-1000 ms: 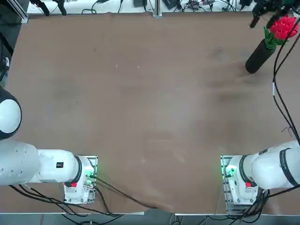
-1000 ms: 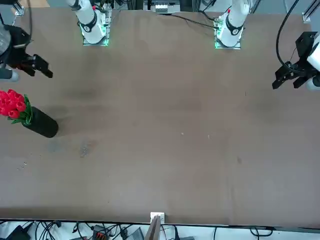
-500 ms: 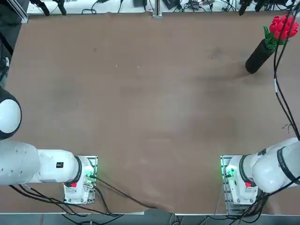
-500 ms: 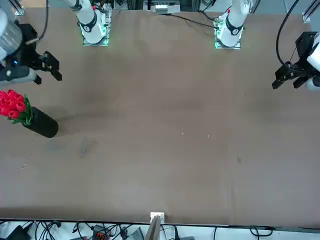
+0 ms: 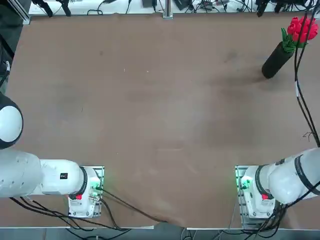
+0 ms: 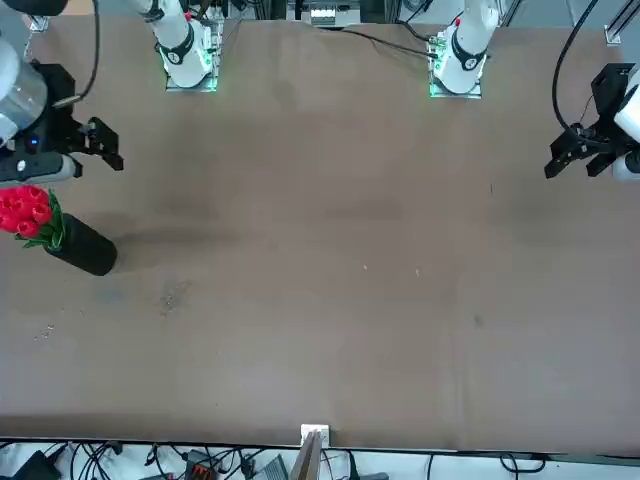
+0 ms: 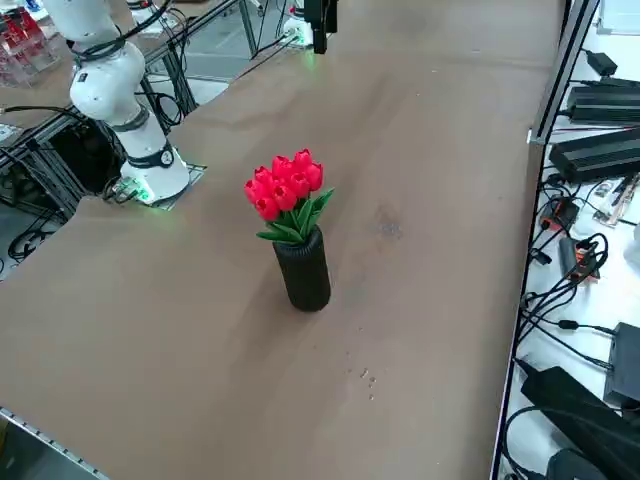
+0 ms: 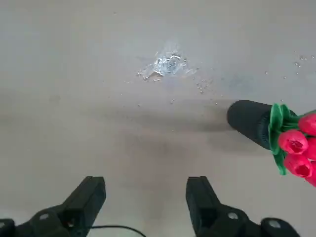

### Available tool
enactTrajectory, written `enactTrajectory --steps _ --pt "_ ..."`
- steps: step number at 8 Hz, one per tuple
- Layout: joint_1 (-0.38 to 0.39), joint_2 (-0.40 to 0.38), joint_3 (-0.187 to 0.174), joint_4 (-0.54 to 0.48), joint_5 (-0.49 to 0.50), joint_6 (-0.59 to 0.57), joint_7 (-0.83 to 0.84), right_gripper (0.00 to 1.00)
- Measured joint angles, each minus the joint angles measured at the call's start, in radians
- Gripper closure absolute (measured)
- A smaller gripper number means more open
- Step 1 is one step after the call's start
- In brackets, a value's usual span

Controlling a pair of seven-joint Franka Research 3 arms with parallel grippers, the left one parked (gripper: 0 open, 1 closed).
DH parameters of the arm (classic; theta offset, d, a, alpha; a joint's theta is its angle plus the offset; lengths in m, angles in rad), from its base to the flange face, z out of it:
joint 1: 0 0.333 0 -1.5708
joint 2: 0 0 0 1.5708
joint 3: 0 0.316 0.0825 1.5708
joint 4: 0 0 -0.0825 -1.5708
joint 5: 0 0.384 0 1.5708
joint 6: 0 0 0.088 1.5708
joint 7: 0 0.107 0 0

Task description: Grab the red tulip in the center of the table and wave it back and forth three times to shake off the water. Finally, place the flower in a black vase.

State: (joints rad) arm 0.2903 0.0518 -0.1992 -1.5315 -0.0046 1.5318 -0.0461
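The right pincer (image 8: 145, 190) hangs above the surface (image 5: 150, 110), wide open and holding nothing. Toward the surface's far right corner, the red tulip (image 7: 285, 185) stands in the upright black vase (image 7: 303, 272). Slightly farther, nearer the far edge, lies a small splash of water (image 8: 170, 65).

Seen from overhead with the arm bases at 6 o'clock, a vase (image 5: 276, 61) stands at 2 o'clock on the table (image 5: 160, 110), a tulip bunch (image 5: 302, 30) in its mouth. Water (image 6: 175, 293) lies near the vase, toward 10 o'clock from it. The right gripper (image 8: 146, 185) hangs above the table near 1 o'clock, apart from vase and flowers; its arm's base (image 5: 255, 195) sits at 4 o'clock.
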Motion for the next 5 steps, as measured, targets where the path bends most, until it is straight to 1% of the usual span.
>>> enactTrajectory --steps 1,2,3,5 --pt "-0.126 -0.001 0.114 0.0 0.0 0.0 -0.002 0.0" --pt "-0.198 -0.001 0.181 0.0 0.0 -0.001 -0.003 0.0" --pt "-0.224 -0.003 0.204 -0.004 0.001 -0.004 -0.002 0.0" --pt "-0.234 -0.044 0.209 -0.061 0.001 0.008 -0.002 0.0"
